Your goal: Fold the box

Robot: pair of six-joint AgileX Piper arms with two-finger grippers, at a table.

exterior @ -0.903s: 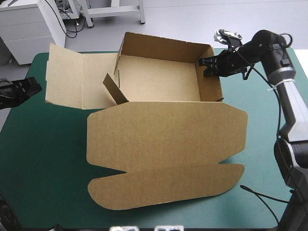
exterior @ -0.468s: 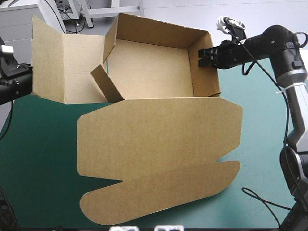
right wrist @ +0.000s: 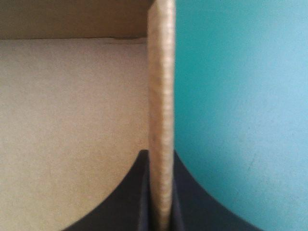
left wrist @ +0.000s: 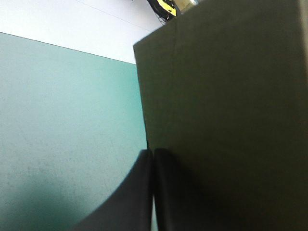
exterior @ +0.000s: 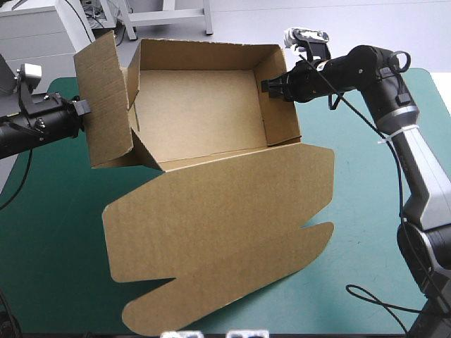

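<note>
Since the earlier view the box point(exterior: 197, 105) has slid toward the bench's left side. Its left flap point(exterior: 106, 98), which then lay open, now stands raised just beside the tray's left wall. The left gripper point(exterior: 83, 107) has come in with the flap, and the right gripper point(exterior: 271, 86) has moved leftward too.

The box sits at the far middle of the teal-green bench point(exterior: 49, 232). It is an open tray of plain brown corrugated board, matte, with straight creased walls. Its lid point(exterior: 218, 211) spreads toward the near edge as a broad panel with cut-off corners, ending in a long tongue with rounded ends.

The left gripper's black fingers point(left wrist: 130, 192) are all but closed, pushing the flap at its outer face. The right gripper's fingers point(right wrist: 130, 197) are likewise nearly closed on the tray's right wall. The wall's pale, fluted cut edge runs up between them — tray floor on one side, bench cover on the other.
</note>
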